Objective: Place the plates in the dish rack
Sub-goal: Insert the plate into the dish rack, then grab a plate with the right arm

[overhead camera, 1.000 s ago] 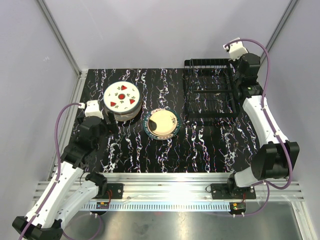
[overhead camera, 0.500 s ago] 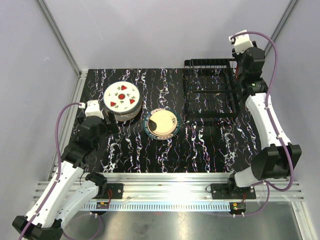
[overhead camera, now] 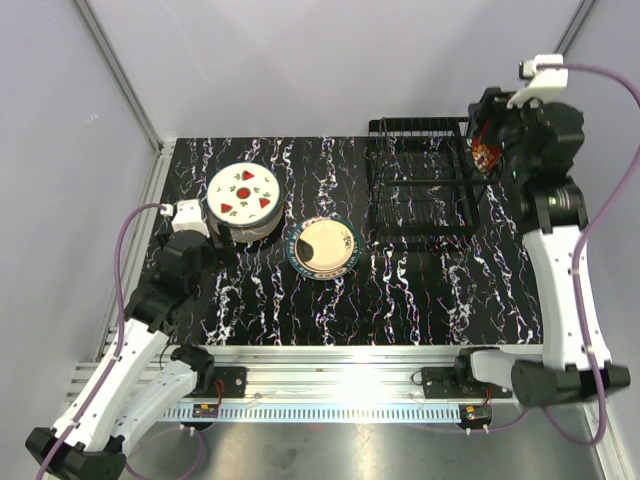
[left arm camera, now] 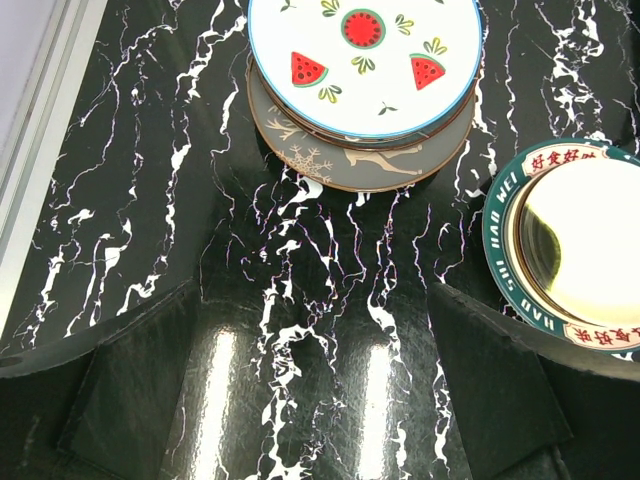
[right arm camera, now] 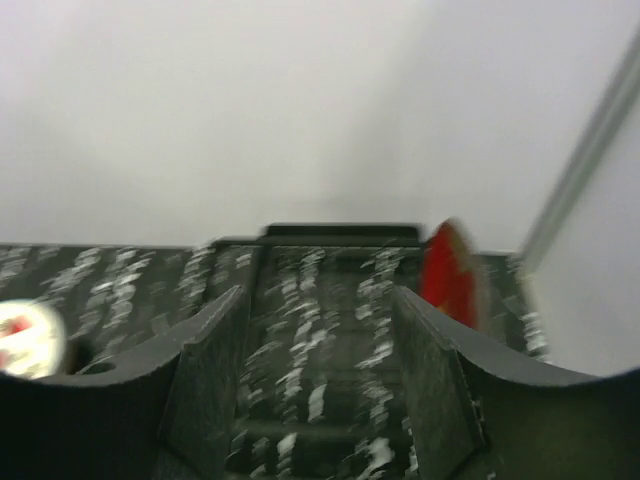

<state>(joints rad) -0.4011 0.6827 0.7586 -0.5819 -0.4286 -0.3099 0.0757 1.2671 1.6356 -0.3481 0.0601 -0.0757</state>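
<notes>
A stack of plates sits at the table's back left, with a white watermelon plate [overhead camera: 243, 192] [left arm camera: 365, 60] on top and a grey-brown plate [left arm camera: 330, 160] under it. A teal-rimmed plate [overhead camera: 322, 247] [left arm camera: 580, 245] with a golden centre lies mid-table. My left gripper [overhead camera: 222, 250] [left arm camera: 312, 300] hovers open over bare table, just in front of the stack. The black wire dish rack [overhead camera: 420, 185] [right arm camera: 340, 235] stands at the back right. A red plate [overhead camera: 486, 155] [right arm camera: 450, 275] stands on edge at its right end. My right gripper [overhead camera: 487, 128] [right arm camera: 318, 300] is raised above it, open and empty.
The black marbled tabletop [overhead camera: 400, 290] is walled in by pale panels on three sides. An aluminium rail [overhead camera: 340, 365] with the arm bases runs along the near edge. The right wrist view is motion-blurred.
My right gripper has opened and risen up and to the right, away from the rack, leaving the red plate standing there. The left arm has barely moved.
</notes>
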